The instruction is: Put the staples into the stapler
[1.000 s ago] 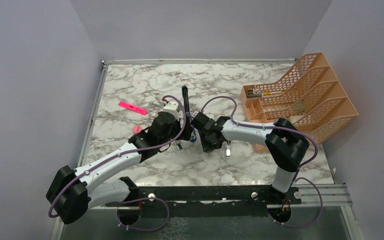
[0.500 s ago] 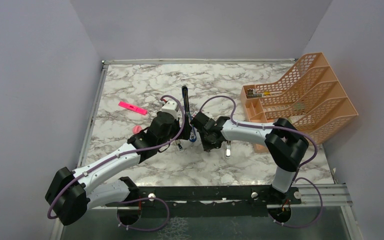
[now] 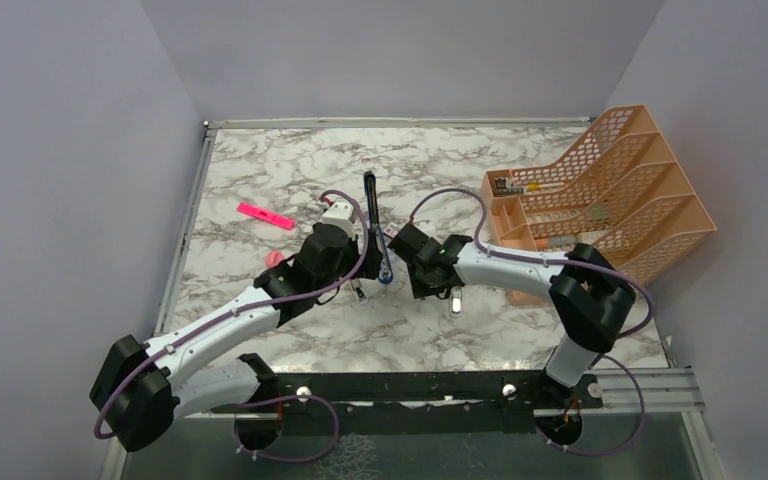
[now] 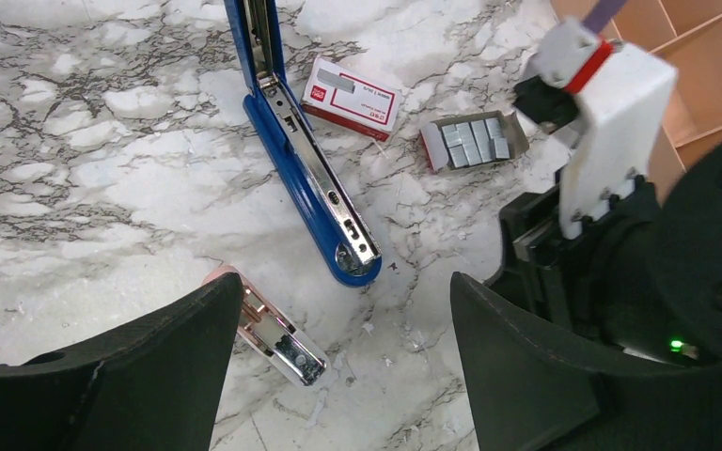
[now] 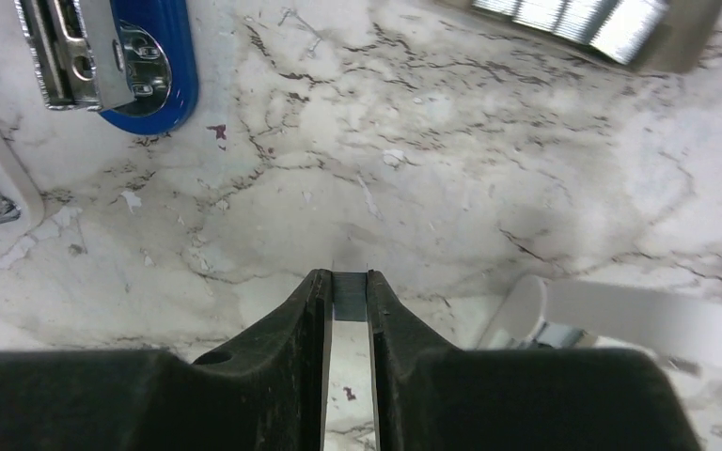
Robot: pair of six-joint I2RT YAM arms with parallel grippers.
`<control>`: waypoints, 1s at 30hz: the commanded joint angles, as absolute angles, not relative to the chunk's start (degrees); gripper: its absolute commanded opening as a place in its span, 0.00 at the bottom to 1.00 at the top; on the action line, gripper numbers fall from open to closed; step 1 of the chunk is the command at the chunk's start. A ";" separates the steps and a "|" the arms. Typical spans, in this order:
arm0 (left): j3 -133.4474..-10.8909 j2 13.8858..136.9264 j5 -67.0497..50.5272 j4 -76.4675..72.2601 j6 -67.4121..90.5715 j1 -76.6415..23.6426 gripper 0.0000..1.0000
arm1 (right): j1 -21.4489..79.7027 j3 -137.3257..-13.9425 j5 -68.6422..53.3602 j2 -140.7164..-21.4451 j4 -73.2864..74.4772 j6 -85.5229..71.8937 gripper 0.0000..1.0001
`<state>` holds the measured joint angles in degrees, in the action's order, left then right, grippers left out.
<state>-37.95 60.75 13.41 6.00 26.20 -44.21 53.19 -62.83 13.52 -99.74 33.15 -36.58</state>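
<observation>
- Seen from above, two robot arms meet at the middle of a marble table [image 3: 290,160].
- The stapler [image 4: 312,193] lies flat and hinged open. Its silver rail faces up and its blue tip points to the lower centre of the left wrist view.
- The left gripper [image 4: 346,299] hovers well above the table, to the left of that tip, jaws spread wide and holding nothing.
- The right gripper [image 5: 348,278] has its jaws almost together, pinching the staples [image 5: 349,299], a thin grey strip. It is just above the table, to the right of the stapler tip.
- A red-and-white box [image 4: 353,95] lies just right of the stapler.
- Beside the box, an open cardboard tray [image 4: 475,143] holds more grey staple blocks.
- A small pink-and-white piece [image 4: 275,329] with a metal insert lies near the stapler tip.
- A pink marker [image 3: 265,215] lies to the left, and an orange file rack [image 3: 610,190] stands at the right edge.
</observation>
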 commanded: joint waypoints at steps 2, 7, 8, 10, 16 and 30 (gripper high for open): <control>-37.71 59.45 15.03 5.71 27.11 -43.86 0.82 | 52.43 -60.08 20.24 -91.37 34.53 -42.13 0.24; -37.66 59.70 14.86 5.38 27.49 -43.77 0.82 | 50.79 -56.07 22.67 -84.86 37.07 -46.08 0.24; -37.70 59.77 14.79 5.37 27.57 -43.77 0.82 | 50.31 -55.31 22.99 -83.81 37.55 -46.73 0.24; -37.62 60.00 14.61 5.12 27.83 -43.77 0.82 | 49.54 -53.87 23.36 -82.20 38.24 -47.98 0.24; -37.87 60.58 14.24 4.78 28.38 -43.77 0.82 | 47.96 -50.56 22.34 -80.24 37.11 -49.54 0.24; -38.78 57.52 28.15 13.55 36.33 -42.20 0.82 | 48.12 -64.23 14.43 -92.12 24.11 -35.70 0.24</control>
